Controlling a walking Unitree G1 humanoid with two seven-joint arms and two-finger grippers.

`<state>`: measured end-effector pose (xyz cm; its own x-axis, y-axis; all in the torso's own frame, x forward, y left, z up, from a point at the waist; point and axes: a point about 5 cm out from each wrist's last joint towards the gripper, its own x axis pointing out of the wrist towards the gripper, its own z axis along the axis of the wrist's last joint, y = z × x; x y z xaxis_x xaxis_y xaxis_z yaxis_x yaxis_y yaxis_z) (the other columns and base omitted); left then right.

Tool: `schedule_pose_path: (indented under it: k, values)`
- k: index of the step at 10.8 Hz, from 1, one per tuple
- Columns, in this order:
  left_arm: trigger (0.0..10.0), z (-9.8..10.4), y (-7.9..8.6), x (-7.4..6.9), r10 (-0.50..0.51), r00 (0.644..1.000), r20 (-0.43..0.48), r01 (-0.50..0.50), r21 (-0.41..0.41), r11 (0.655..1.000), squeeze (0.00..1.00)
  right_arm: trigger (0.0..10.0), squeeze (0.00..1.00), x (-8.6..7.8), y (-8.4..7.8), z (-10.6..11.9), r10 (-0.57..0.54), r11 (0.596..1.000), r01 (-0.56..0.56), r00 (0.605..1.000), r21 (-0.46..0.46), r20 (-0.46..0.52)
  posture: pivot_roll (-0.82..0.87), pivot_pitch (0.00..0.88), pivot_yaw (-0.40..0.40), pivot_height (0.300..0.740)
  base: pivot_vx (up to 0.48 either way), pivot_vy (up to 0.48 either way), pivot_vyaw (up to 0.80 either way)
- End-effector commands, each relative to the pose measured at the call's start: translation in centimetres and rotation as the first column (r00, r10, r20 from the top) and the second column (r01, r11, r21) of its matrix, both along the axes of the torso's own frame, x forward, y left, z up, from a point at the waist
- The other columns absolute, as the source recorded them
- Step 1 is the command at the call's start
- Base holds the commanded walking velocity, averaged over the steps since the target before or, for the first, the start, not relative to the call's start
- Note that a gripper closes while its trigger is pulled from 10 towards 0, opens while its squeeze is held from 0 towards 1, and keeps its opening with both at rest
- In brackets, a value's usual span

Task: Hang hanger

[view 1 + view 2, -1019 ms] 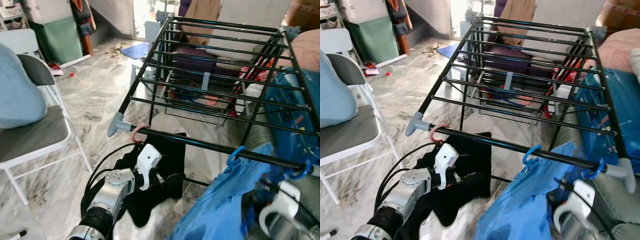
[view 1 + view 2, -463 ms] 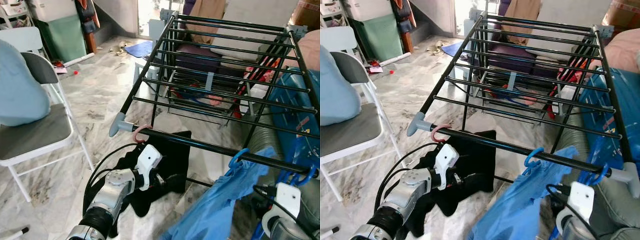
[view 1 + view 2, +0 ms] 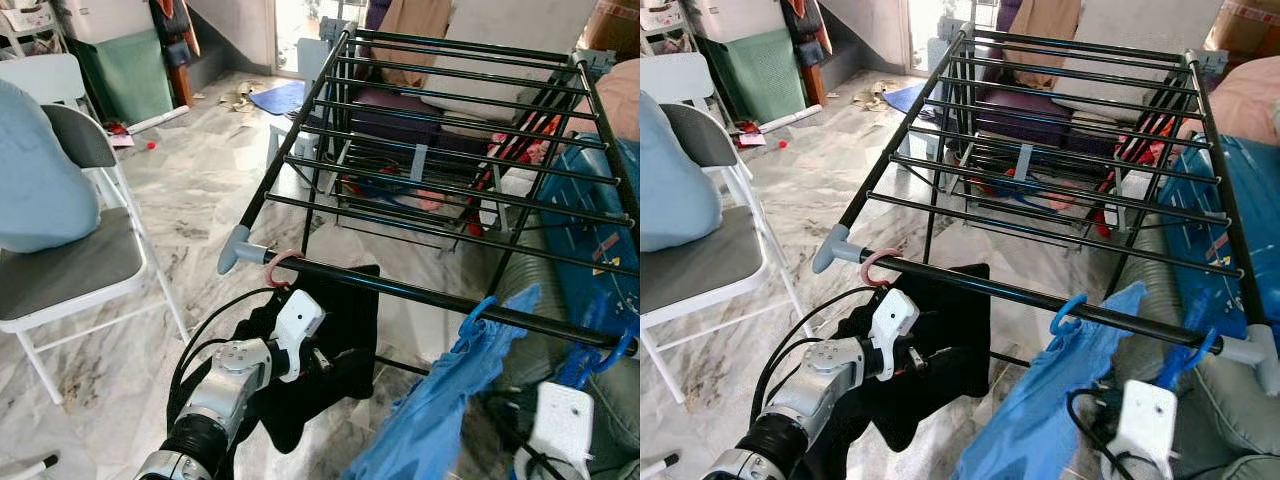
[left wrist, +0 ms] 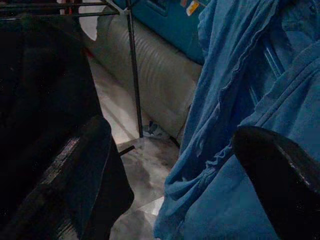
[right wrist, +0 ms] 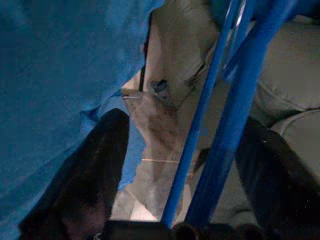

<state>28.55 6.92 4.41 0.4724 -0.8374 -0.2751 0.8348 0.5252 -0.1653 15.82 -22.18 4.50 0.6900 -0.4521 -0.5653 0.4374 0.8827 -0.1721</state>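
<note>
Right gripper (image 5: pixel 180 150): we see its two black fingers (image 5: pixel 85 175) spread wide, with the blue hanger (image 5: pixel 235 115) running between them; whether either finger touches it we cannot tell, and nothing looks pinched. Blue cloth (image 5: pixel 60 70) hangs just beside one finger. From the head views, our right wrist with its white plate (image 3: pixel 1143 425) sits low, under the front bar (image 3: pixel 1040 298) of the black rack (image 3: pixel 440 150). Two blue hooks are over that bar: one (image 3: pixel 1068 310) carrying the blue cloth, another (image 3: pixel 1200 350) near the bar's right end, next to the grey cap (image 3: pixel 1252 350).

Left gripper (image 4: pixel 165 170): fingers (image 4: pixel 75 170) wide apart, holding nothing, pointed at the blue cloth and a rack leg (image 4: pixel 134 75). Our left arm (image 3: pixel 235 375) is below the bar's left end, against a black garment (image 3: pixel 340 320) that hangs from a pink hook (image 3: pixel 278 262) on the bar.

Folding chair (image 3: pixel 90 270) with a pale blue cushion (image 3: pixel 40 180) stands on the marble floor (image 3: pixel 200 190) to our left, well apart from the rack.
</note>
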Motion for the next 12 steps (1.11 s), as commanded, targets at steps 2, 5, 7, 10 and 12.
schedule_pose_path:
  k: [2,5,7,10,12]
  values:
    - [10.0,0.3,0.04,0.47,0.04,0.999,0.026,-0.04,0.012,0.999,0.0,10.0,1.0,-0.44,0.36,0.76,-0.034,0.999,0.035,0.999,-0.033,0.04,-0.01,0.0,-0.052,0.74,0.0,0.0,0.0]
    - [10.0,0.19,-0.05,0.52,0.063,0.997,0.044,-0.065,0.032,0.997,0.0,10.0,1.0,-0.45,0.73,1.08,-0.04,0.999,0.043,0.996,-0.032,0.075,-0.01,0.0,-0.054,0.74,0.0,0.0,0.0]
    - [10.0,0.21,-0.09,0.54,0.065,0.997,0.048,-0.067,0.034,0.997,0.0,10.0,1.0,-0.08,0.65,1.27,-0.03,0.998,0.034,0.996,-0.044,0.089,-0.01,0.0,-0.057,0.74,0.0,0.0,0.0]
    - [10.0,0.05,-0.01,0.54,0.075,0.996,0.052,-0.078,0.047,0.996,0.0,10.0,1.0,0.2,0.73,1.24,-0.015,0.999,0.019,0.995,-0.042,0.094,-0.01,0.0,-0.062,0.74,0.0,0.0,0.0]
    - [10.0,-0.02,0.04,0.5,0.076,0.996,0.053,-0.079,0.05,0.996,0.0,10.0,1.0,0.31,0.84,1.15,-0.009,0.999,0.012,0.996,-0.033,0.094,0.0,0.0,-0.063,0.74,0.0,0.0,0.0]
